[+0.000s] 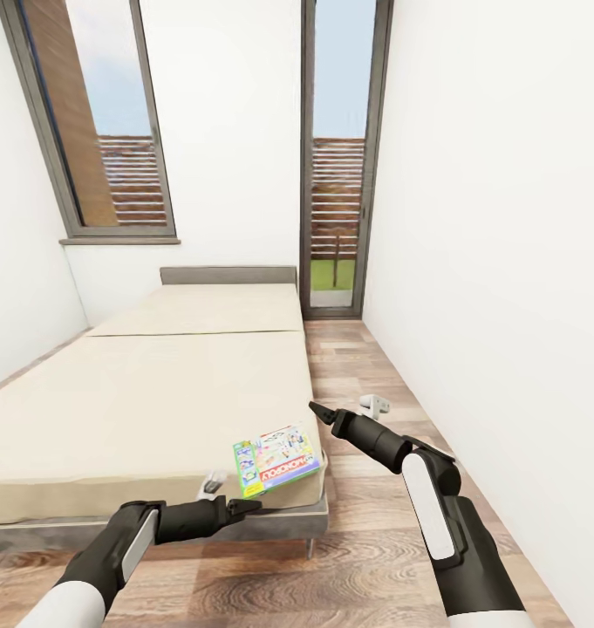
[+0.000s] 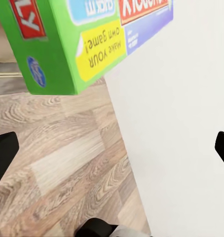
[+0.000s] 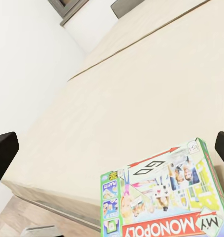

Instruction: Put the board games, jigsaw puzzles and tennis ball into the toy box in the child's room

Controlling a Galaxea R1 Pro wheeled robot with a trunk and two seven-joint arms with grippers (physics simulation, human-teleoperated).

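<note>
Monopoly box (image 1: pixel 276 460) lies flat at bed's (image 1: pixel 148 392) near corner, overhanging edge. Left gripper (image 1: pixel 242 507) level, just below and in front of box, jaws spread wide; box corner close above it in left wrist view (image 2: pixel 87 39). Right gripper (image 1: pixel 318 410) just beside box, off bed's side over wood floor (image 1: pixel 366 558), jaws spread; box (image 3: pixel 164 195) ahead.
</note>
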